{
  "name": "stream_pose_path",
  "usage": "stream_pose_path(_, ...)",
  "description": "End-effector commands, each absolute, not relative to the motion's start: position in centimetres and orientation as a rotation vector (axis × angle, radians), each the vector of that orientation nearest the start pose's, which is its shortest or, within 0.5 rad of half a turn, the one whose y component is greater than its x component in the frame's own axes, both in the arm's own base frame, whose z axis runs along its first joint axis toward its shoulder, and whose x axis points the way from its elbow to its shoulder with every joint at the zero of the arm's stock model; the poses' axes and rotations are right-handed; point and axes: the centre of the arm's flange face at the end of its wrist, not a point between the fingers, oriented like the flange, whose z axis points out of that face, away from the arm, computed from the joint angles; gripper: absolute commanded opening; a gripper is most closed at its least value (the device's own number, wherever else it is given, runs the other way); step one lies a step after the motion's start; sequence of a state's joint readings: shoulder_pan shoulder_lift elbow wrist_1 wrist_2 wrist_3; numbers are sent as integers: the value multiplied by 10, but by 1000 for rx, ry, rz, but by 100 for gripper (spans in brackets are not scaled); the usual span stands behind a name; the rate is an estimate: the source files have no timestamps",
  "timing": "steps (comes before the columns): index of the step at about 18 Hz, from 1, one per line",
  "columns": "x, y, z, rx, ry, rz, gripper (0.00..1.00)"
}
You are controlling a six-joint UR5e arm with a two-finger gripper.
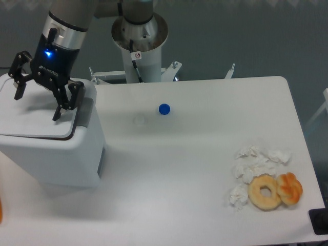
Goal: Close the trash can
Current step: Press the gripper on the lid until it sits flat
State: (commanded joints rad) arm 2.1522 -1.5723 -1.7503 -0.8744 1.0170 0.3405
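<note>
The trash can [56,154] is a large white boxy bin at the left of the table. Its flat white lid [31,120] lies nearly level on the rim, with only a thin dark seam showing along the front edge. A grey latch tab [85,111] sits on the right side of the rim. My gripper [37,105] hangs open just above the lid, its black fingers [57,114] spread wide with nothing between them.
A small blue cap [164,108] and a faint clear ring [139,120] lie mid-table. Crumpled white tissues [253,161], a glazed donut [265,191] and an orange pastry [290,188] sit at the front right. The arm's base column [139,43] stands behind the table.
</note>
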Motion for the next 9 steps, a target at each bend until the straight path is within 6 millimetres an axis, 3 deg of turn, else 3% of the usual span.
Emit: stream_pose_path(9,-124,523,486,-2460,-130,-360,100)
